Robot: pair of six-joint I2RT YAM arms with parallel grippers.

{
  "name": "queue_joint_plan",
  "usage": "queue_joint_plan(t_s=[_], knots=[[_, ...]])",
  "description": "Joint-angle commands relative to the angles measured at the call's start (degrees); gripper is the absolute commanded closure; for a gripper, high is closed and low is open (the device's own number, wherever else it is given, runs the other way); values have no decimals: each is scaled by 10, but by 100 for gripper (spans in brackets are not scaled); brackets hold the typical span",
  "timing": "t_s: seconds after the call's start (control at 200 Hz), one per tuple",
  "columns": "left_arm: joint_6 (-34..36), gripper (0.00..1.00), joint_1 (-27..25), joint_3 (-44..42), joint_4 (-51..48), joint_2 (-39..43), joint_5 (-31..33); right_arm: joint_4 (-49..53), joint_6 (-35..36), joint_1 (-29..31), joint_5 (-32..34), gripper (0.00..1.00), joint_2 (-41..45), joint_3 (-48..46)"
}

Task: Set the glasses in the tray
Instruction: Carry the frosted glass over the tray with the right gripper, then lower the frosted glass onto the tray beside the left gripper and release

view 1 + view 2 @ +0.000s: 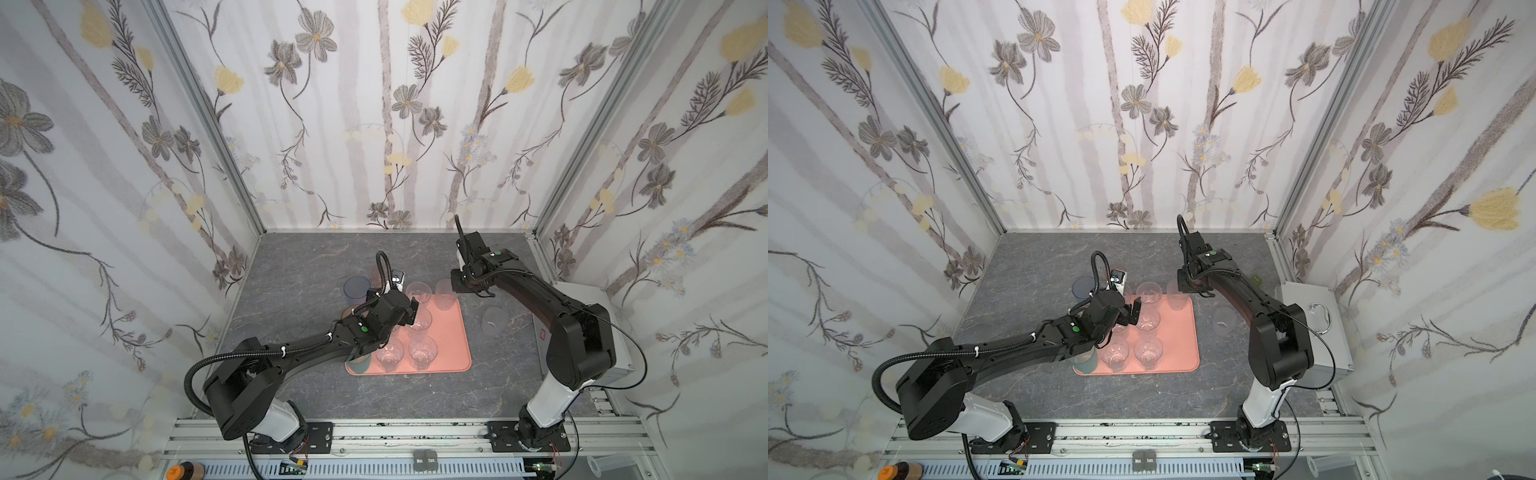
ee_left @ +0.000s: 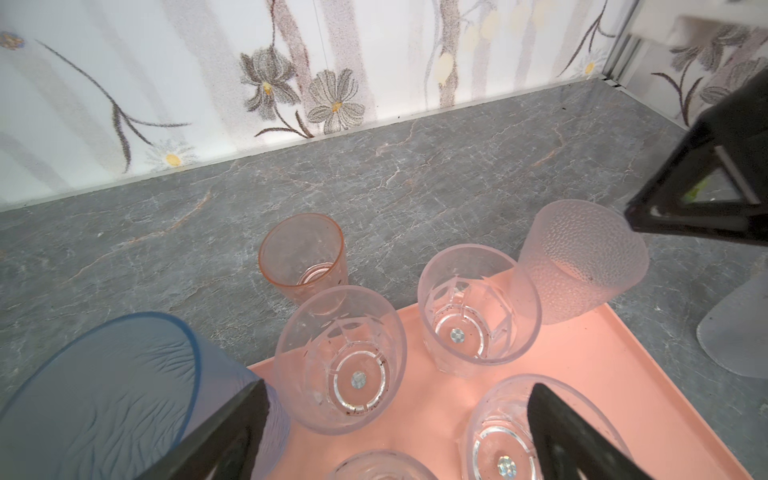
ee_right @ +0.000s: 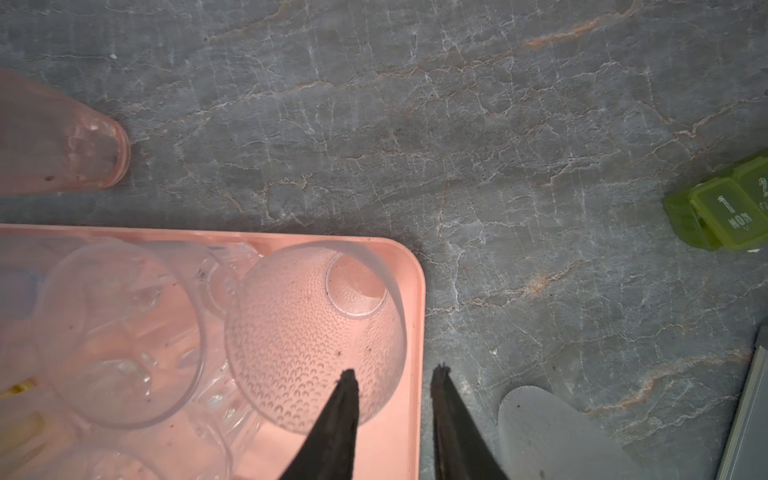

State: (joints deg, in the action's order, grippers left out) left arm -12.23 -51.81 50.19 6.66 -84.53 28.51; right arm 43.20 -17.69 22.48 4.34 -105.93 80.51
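Right wrist: right claw (image 3: 395,372) narrowly parted astride frosted glass (image 3: 291,340) rim, seemingly loose, at tray (image 3: 415,299) corner; left claw (image 2: 397,386) wide.

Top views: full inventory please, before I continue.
tray: one, salmon-pink, table centre
clear glasses: at least four, clear, in tray
dimpled frosted glass: one, frosted, tray's far right corner
teal glass: one, teal, tray's near left corner
blue glass: one, blue, table beyond tray's left
pink glass: one, pink, table behind tray
plain frosted glass: one, frosted, table right of tray
pill box: one, green, table far right
metal box: one, grey, right edge
left end effector: one, black, open above tray
right end effector: one, black, open, astride dimpled frosted glass rim
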Motion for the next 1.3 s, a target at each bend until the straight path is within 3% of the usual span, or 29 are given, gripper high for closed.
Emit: queue_joint_plan(t_s=[0.0, 0.255, 0.48, 0.944, 1.294], knots=[[-12, 0, 0, -5, 16, 12, 26, -17, -8, -1, 0, 68, 51, -32], [-4, 0, -5, 7, 33, 3, -30, -9, -33, -3, 46, 68, 167, -135], [-43, 1, -30, 17, 62, -30, -79, -8, -54, -4, 71, 68, 205, -183], [24, 0, -83, 52, 57, -99, -108, -75, -60, -3, 91, 69, 160, -253], [50, 0, -92, 59, 57, -111, -117, -99, -53, -4, 113, 88, 120, -270]])
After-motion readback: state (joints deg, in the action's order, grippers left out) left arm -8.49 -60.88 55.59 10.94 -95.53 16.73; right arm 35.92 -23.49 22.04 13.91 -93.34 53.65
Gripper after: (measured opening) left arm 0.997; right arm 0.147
